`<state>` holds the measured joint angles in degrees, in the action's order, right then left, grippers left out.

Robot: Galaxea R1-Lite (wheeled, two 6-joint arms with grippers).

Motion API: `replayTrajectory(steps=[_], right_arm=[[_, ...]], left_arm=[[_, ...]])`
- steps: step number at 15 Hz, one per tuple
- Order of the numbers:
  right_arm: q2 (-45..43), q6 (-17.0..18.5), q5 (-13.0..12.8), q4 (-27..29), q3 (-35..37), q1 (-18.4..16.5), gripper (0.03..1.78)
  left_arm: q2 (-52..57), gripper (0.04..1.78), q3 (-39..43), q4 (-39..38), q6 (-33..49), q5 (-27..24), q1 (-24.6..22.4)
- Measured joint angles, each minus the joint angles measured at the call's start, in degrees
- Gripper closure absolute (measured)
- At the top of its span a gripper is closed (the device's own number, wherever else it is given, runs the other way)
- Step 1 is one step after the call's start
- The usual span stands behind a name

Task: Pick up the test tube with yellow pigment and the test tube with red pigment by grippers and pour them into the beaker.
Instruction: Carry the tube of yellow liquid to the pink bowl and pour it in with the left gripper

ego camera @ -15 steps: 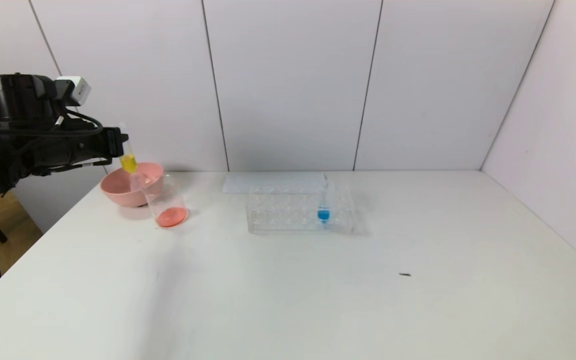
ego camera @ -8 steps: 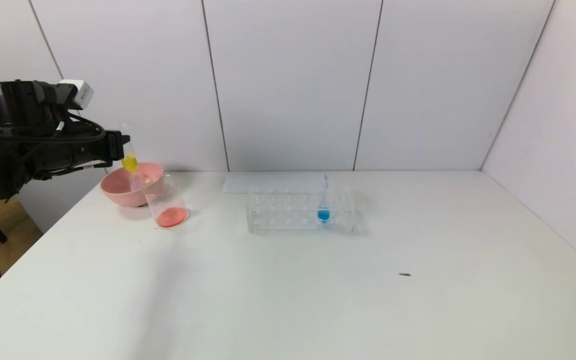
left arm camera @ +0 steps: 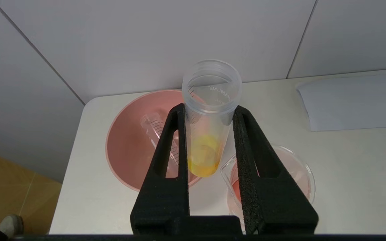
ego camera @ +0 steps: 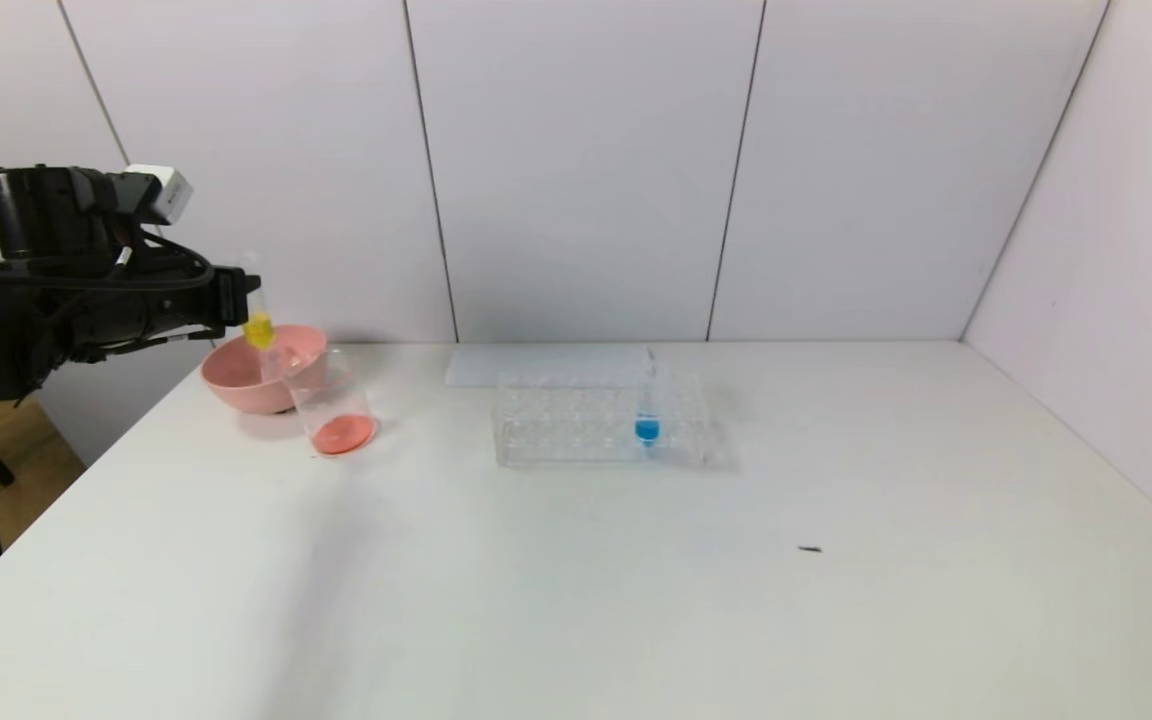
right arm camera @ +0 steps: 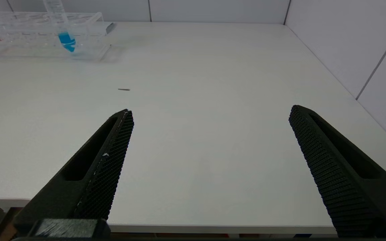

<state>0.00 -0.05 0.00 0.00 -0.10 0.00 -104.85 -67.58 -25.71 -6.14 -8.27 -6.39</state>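
- Pale grey wall panels with thin dark seams fill the upper half of the head view; below them a white worktop (ego camera: 636,560) takes up the lower half.
- At the left edge of the head view, the left hand (ego camera: 236,297) hangs above the worktop's far left corner, its two black fingers clamped on the test tube with yellow pigment (ego camera: 258,318).
- That tube stands nearly upright with its open mouth up; a little bright yellow liquid sits in its rounded bottom, seen at the centre of the left wrist view (left arm camera: 203,160).
- A pink bowl (ego camera: 236,385) rests left of centre in the head view, directly below the held tube. An empty clear tube with printed marks (left arm camera: 157,125) lies inside it; whether it is the test tube with red pigment cannot be told.
- Just to the bowl's right stands the beaker (ego camera: 334,400), clear, with a layer of red-orange liquid on its bottom.
- Near the centre of the head view, a clear tube rack (ego camera: 576,425) holds one tube with blue liquid (ego camera: 647,425), upright towards its right end.
- A flat white sheet (ego camera: 536,365) lies behind the rack.
- A tiny dark speck (ego camera: 810,549) lies on the worktop, lower right of centre.
- The right hand (right arm camera: 209,134) shows only in the right wrist view, low over the worktop's near edge, fingers wide apart and holding nothing.
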Motion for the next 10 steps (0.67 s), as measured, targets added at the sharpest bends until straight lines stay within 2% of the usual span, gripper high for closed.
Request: replayTrajectory(steps=[10], right_arm=[[0.00,0.00,0.00,0.00,0.00,0.00,0.11]], left_arm=[[0.20,1.38,2.04,0.02,-4.02,-2.34,-0.05]])
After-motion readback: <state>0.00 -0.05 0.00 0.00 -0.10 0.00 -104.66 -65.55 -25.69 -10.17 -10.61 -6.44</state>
